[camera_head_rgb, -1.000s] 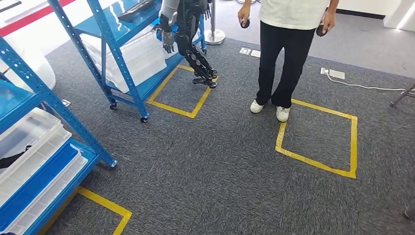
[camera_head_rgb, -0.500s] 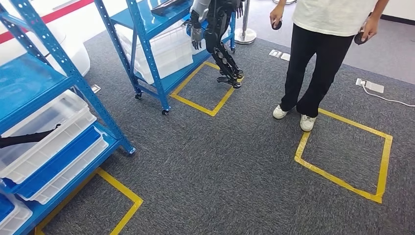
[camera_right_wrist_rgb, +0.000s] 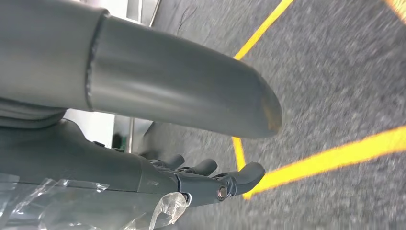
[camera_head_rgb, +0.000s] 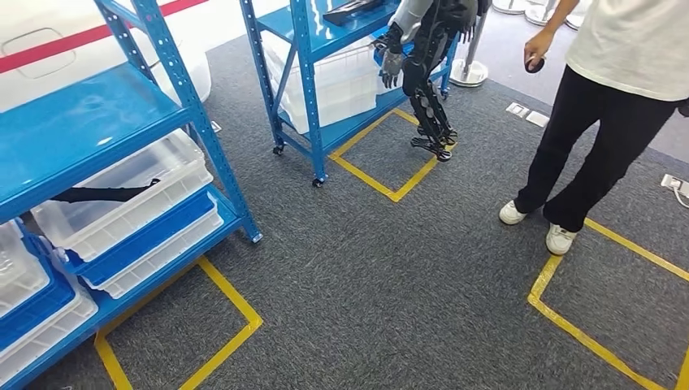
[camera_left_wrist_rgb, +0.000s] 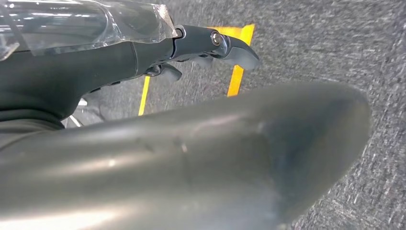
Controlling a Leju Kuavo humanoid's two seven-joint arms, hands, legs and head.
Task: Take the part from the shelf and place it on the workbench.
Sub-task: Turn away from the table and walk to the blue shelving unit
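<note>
A long black part [camera_head_rgb: 101, 194] lies across the top of a white bin [camera_head_rgb: 138, 183] on the lower level of the near blue shelf [camera_head_rgb: 81, 130], at the left of the head view. My left hand [camera_left_wrist_rgb: 143, 124] hangs over the grey carpet, its dark fingers [camera_left_wrist_rgb: 230, 48] stretched out with nothing in them. My right hand [camera_right_wrist_rgb: 143, 120] hangs the same way, fingers [camera_right_wrist_rgb: 239, 177] apart and holding nothing. Both hands are well away from the shelf.
A second blue shelf [camera_head_rgb: 305, 89] on wheels stands further back with white bins and a black part [camera_head_rgb: 357, 10] on top. Another robot [camera_head_rgb: 422, 65] stands beside it. A person [camera_head_rgb: 601, 122] stands at the right. Yellow tape squares [camera_head_rgb: 236, 317] mark the carpet.
The camera has swung left: the whole scene slid right, and the near shelf with its bins and the black part fills more of the left side.
</note>
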